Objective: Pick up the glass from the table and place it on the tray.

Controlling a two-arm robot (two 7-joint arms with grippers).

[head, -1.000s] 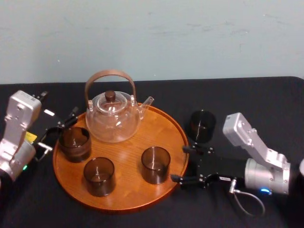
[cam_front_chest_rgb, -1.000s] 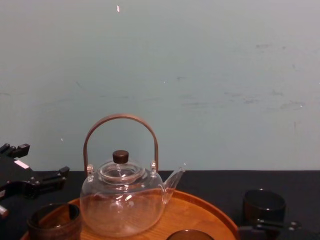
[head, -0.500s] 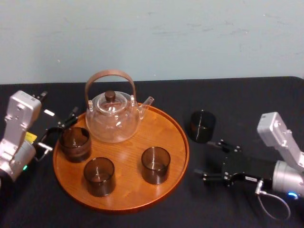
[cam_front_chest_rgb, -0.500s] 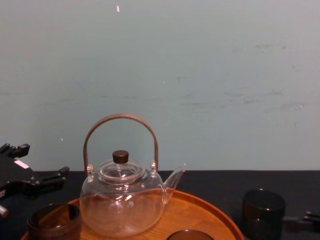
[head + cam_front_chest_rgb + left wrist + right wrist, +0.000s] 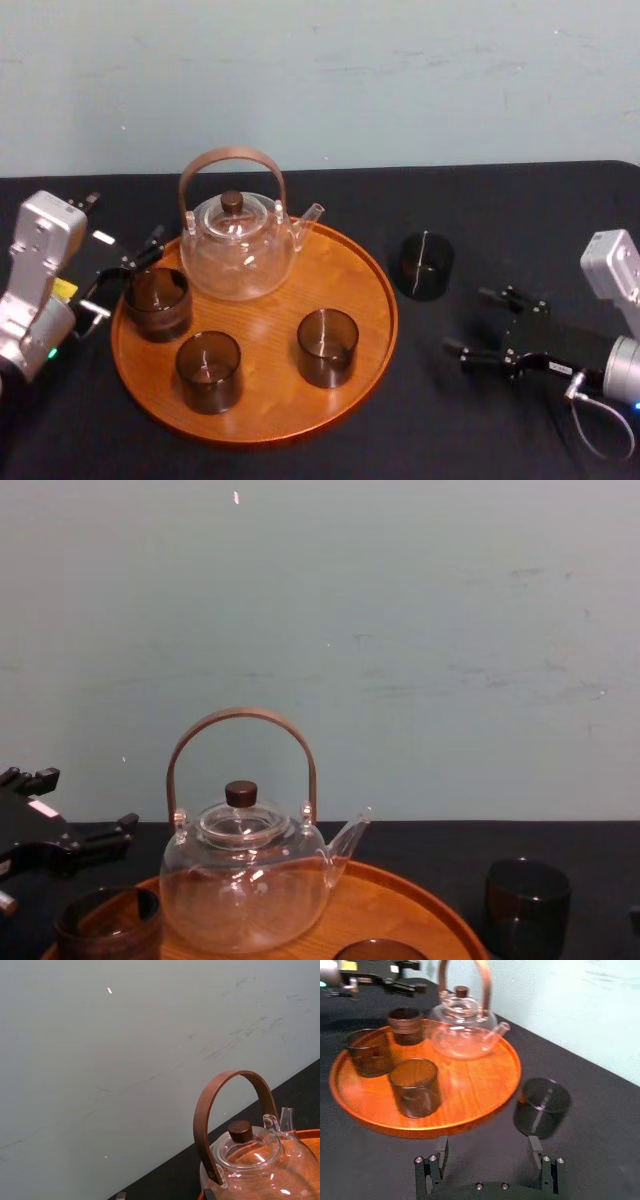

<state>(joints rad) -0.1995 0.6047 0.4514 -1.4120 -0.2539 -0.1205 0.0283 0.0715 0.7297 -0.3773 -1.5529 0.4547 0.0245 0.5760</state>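
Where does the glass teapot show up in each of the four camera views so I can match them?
Head view: teapot left of centre, at the back of the tray.
Chest view: teapot low and left of centre, seen side-on.
Left wrist view: teapot close up, before the pale wall.
Right wrist view: teapot on the tray's far side, past three glasses.
Shared landmark: the round wooden tray beneath it.

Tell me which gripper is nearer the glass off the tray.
Right. The right gripper is open just right of the glass; the left gripper is across the tray.
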